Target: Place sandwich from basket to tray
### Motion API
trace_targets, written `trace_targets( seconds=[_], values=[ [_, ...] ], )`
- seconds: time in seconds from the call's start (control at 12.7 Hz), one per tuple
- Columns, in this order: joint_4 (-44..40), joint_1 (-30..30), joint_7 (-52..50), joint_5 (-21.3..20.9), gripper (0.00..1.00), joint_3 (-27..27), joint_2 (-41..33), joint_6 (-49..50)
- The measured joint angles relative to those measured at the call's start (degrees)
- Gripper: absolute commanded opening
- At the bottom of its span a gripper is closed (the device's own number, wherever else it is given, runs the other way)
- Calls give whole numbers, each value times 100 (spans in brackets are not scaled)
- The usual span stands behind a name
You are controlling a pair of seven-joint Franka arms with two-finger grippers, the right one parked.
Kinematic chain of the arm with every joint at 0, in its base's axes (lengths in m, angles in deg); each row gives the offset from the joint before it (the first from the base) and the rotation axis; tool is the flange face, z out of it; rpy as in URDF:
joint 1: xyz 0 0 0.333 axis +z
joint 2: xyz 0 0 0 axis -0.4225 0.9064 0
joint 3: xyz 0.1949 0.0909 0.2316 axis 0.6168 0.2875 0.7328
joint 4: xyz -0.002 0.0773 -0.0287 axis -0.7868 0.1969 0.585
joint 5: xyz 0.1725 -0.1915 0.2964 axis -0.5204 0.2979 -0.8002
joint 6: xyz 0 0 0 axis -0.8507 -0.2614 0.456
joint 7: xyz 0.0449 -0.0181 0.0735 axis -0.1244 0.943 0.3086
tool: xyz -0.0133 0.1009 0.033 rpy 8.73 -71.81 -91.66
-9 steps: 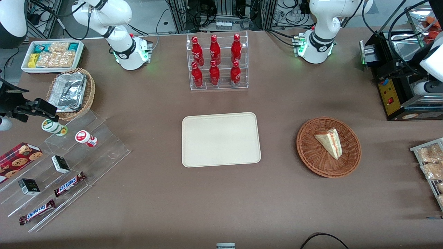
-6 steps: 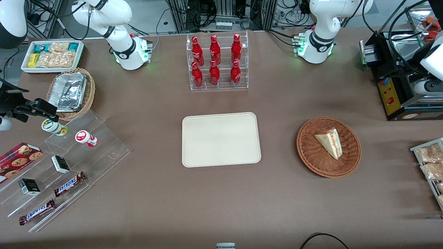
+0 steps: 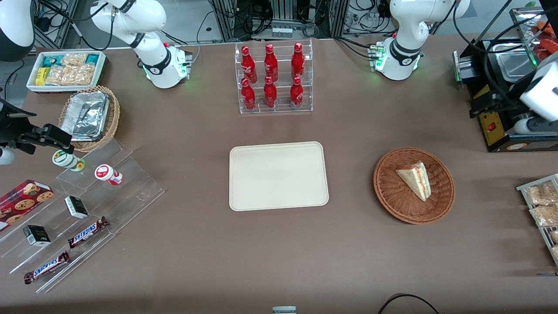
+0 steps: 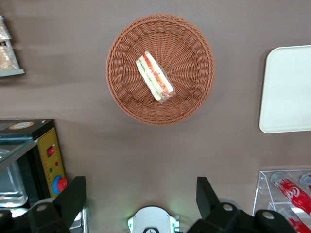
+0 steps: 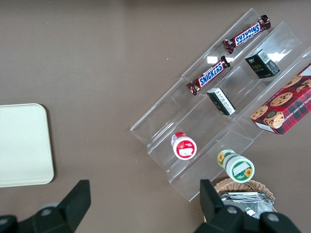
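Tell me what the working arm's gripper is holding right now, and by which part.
Nothing. The gripper is open and empty, high above the table, while the sandwich lies untouched in the basket.

1. This is a robot lab, set up like a little snack shop.
2. Two white robot arms are fixed to the counter at its 12 o'clock edge, with tangled cables close by.
3. The counter carries shop goods: red bottles in a clear rack at 12 o'clock, chocolate bars on clear steps at 8 o'clock, and a white bin of snacks at 10 o'clock.
4. A gripper hangs high over the counter at 3 o'clock, its black fingers wide apart.
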Motion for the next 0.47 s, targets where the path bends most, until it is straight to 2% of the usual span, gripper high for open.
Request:
trace_targets(
  seconds=[0.31,0.47],
  values=[
    [1691,0,0,-2,100,0,-243,-1497],
    [2199,-1,0,-4,100,0,-324,-1991]
  ],
)
